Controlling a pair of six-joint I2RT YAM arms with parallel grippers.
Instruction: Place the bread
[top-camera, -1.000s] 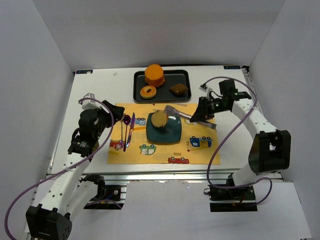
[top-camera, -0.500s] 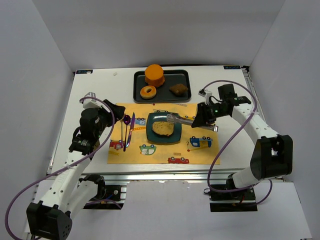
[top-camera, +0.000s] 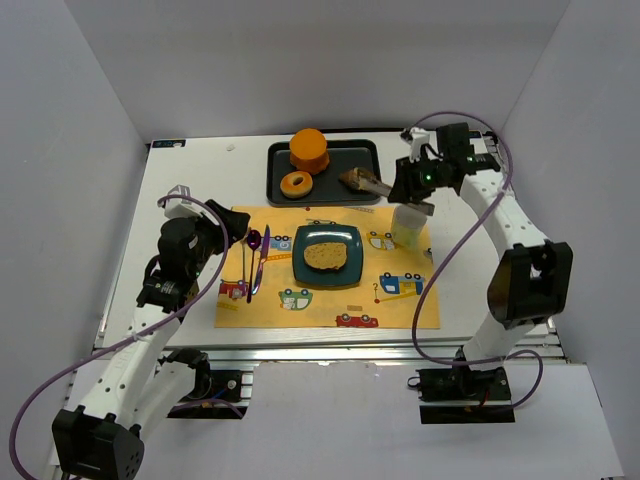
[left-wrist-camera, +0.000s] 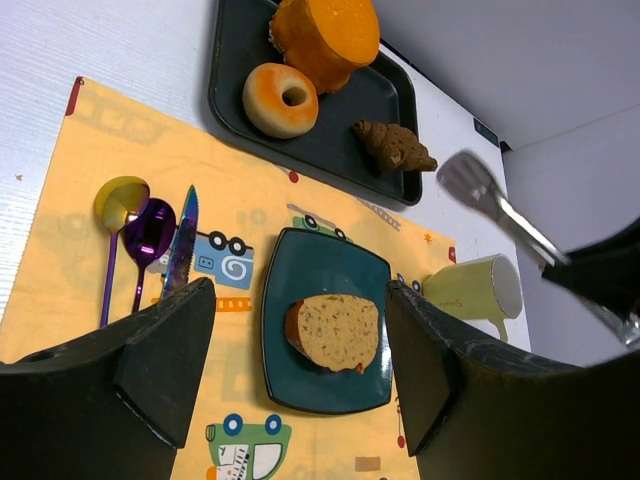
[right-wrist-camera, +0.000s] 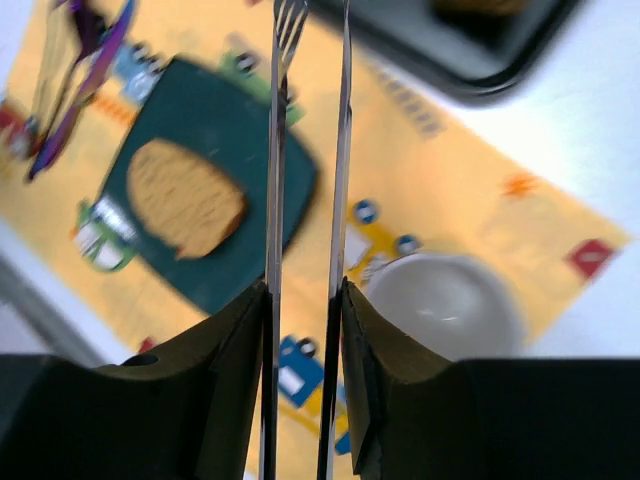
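Just laid bread (top-camera: 325, 256) flat on plate (top-camera: 304, 276), swung empty tongs (top-camera: 372, 184), clamped in right gripper (right-wrist-camera: 303, 310), off toward tray (top-camera: 276, 172), with left gripper (left-wrist-camera: 300, 300) gaping empty: probably done.

Bright, even light, soft shadows; the right wrist view shows the bread (right-wrist-camera: 187, 198) blurred, perhaps by motion.

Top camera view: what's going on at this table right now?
The bread lies flat on the teal plate, which sits on the yellow placemat. The right gripper holds metal tongs, empty, raised near the croissant on the black tray. The left gripper hangs open near the cutlery.
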